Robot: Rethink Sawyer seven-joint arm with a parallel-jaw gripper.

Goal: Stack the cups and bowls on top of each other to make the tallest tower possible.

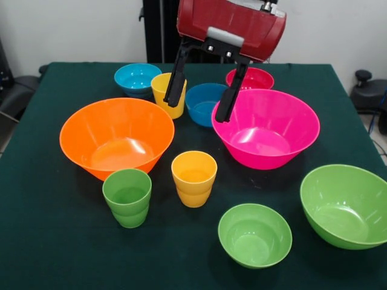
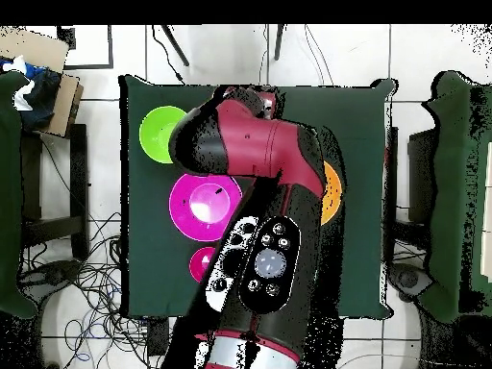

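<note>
End effector [image 1: 202, 99] released, hovering over darker blue bowl [image 1: 205, 104]; yellow cup [image 1: 164, 90] and hot pink bowl [image 1: 266, 130] flank it.

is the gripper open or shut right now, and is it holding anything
Open and empty. In the front view the gripper has its two black fingers spread wide apart above the darker blue bowl, with nothing clamped between them.

A dark green cloth is covering the surface [image 1: 54, 241], reaching to its edges in both views. A black chair [image 1: 13, 84] is standing just beside one side of it, and another dark seat [image 1: 366, 90] is sitting at the opposite side. On the white tiled floor [image 2: 336, 67], tangled black cables [image 2: 91, 288] are lying near a cardboard box [image 2: 43, 72].
</note>
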